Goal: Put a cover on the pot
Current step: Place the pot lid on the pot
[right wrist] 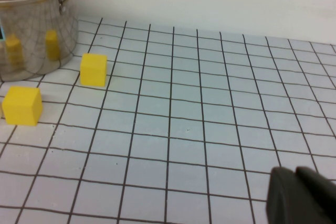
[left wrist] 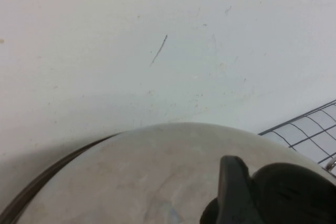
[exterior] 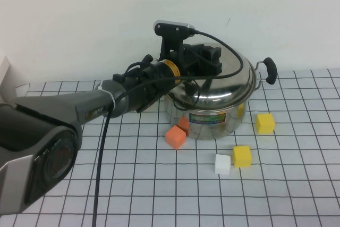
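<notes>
The shiny steel pot [exterior: 212, 104] with a colourful label [exterior: 208, 118] and a black side handle [exterior: 270, 70] stands at the back middle of the grid mat. The domed steel lid [exterior: 236, 67] lies on top of it. My left gripper [exterior: 204, 59] is over the lid, shut on its black knob. In the left wrist view a black finger [left wrist: 233, 187] presses against the knob [left wrist: 294, 192] above the lid's dome [left wrist: 147, 177]. My right gripper [right wrist: 302, 198] is shut and empty, low over the mat to the right of the pot [right wrist: 31, 30]; it is outside the high view.
An orange cube [exterior: 175, 136] sits at the pot's front left. A white cube [exterior: 222, 164] and a yellow cube [exterior: 241, 156] lie in front. Another yellow cube [exterior: 264, 123] is to the right. The white wall is close behind.
</notes>
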Robot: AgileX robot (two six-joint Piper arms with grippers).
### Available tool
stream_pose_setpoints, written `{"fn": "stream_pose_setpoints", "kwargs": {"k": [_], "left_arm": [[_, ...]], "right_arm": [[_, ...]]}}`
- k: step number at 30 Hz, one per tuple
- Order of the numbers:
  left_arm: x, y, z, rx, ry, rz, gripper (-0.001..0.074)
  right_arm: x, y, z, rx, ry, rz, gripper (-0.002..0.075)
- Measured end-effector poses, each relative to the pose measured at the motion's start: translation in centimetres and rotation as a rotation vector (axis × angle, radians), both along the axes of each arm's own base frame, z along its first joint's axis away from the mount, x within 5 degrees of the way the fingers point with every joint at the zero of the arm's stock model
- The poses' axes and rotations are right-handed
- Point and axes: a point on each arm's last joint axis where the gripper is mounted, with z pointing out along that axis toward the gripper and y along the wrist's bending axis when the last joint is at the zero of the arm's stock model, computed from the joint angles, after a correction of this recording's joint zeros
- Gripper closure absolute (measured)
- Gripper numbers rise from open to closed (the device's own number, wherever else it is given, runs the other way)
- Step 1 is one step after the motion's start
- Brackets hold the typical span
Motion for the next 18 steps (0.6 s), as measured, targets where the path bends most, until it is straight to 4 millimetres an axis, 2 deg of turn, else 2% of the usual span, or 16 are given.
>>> {"fn": "stream_pose_setpoints", "kwargs": {"k": [10,18], "left_arm": [[-0.15,-0.06,-0.08,0.014,0.005,-0.044,0.0399],[-0.36,-0.12,0.51,0.011,0.017,-0.059,0.0307]], "right_arm": [[0.0,0.0,0.0,0.0,0.0,0.0,0.0717],[0.0,0.0,0.0,0.0,0.0,0.0,0.0717]]}}
